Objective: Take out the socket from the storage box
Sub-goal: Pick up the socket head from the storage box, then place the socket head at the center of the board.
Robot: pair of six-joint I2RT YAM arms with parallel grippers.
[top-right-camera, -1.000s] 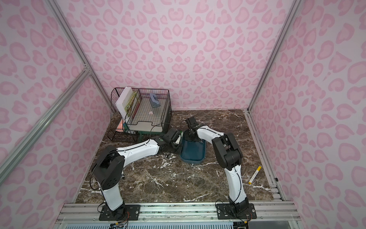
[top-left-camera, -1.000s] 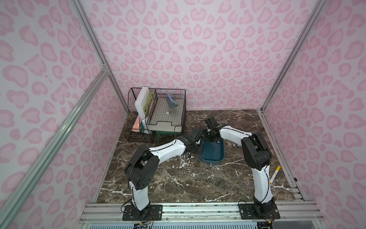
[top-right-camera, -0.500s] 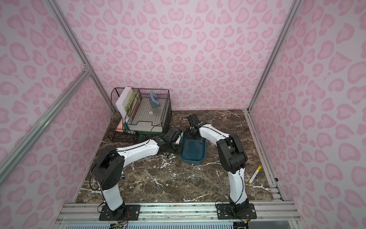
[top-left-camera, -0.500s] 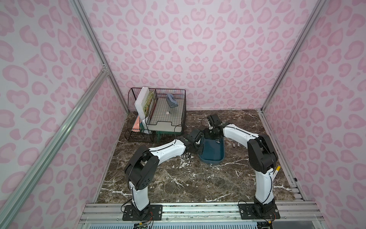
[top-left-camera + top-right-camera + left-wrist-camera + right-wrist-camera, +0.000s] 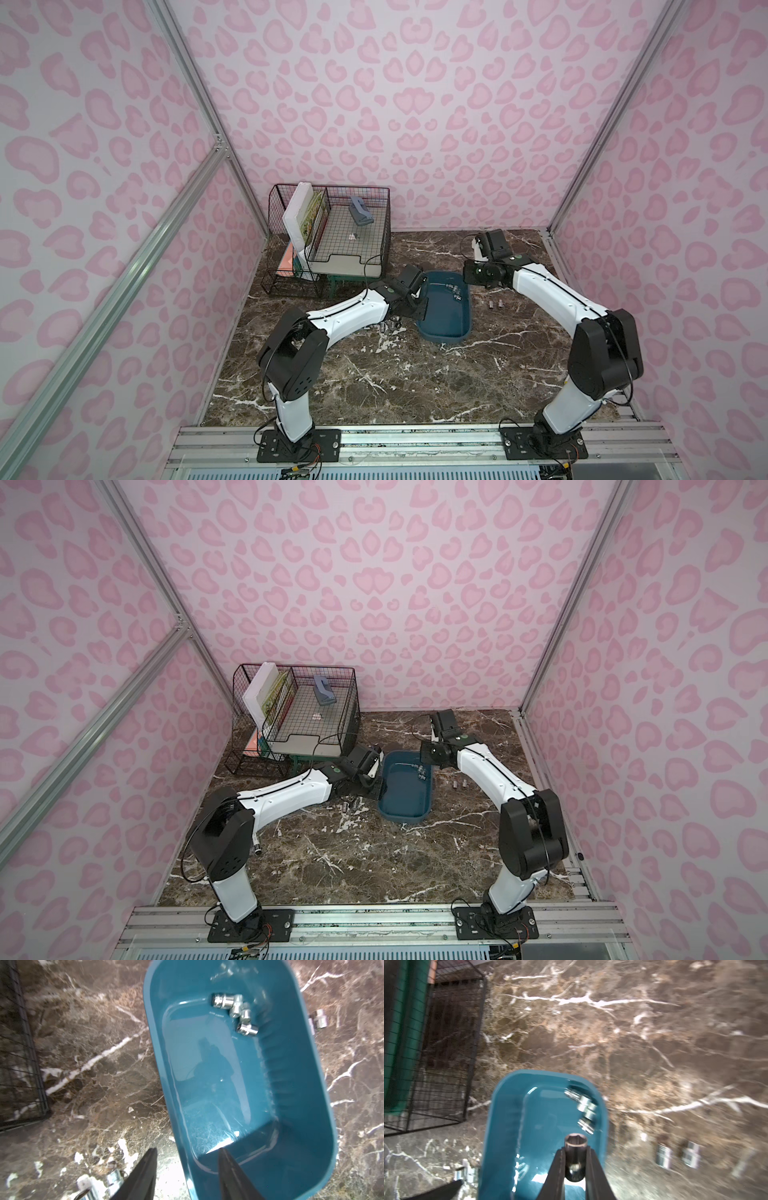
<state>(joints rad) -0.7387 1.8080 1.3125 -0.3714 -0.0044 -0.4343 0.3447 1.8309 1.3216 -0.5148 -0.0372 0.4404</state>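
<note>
The right gripper (image 5: pixel 575 1148) is clamped tight on one socket (image 5: pixel 575 1165), gripped across its body between both fingers. The socket is a short dark-chrome cylinder, shiny, with its hex mouth facing the wrist camera. It hangs over the storage box (image 5: pixel 504 1126). It looks lifted clear of the box floor, but the blurred wrist view makes height hard to judge.

The box is a teal-blue tub with rounded corners, a rolled rim and a glossy inside. It sits flat on the marble tabletop (image 5: pixel 374 374), between the two arms in both top views.

A cluster of bright chrome sockets (image 5: pixel 234 1007) lies in the box's far right corner, touching each other. Two more sockets (image 5: pixel 496 304) lie side by side on the table just right of the box. A few small sockets (image 5: pixel 390 326) lie on the table at its left, near the left arm.

The left gripper (image 5: pixel 187 1150) has its jaws well apart and holds nothing. It straddles the box's left rim, with one finger inside the tub and the other outside over the table.

A black wire rack (image 5: pixel 328 241) stands at the far left.
</note>
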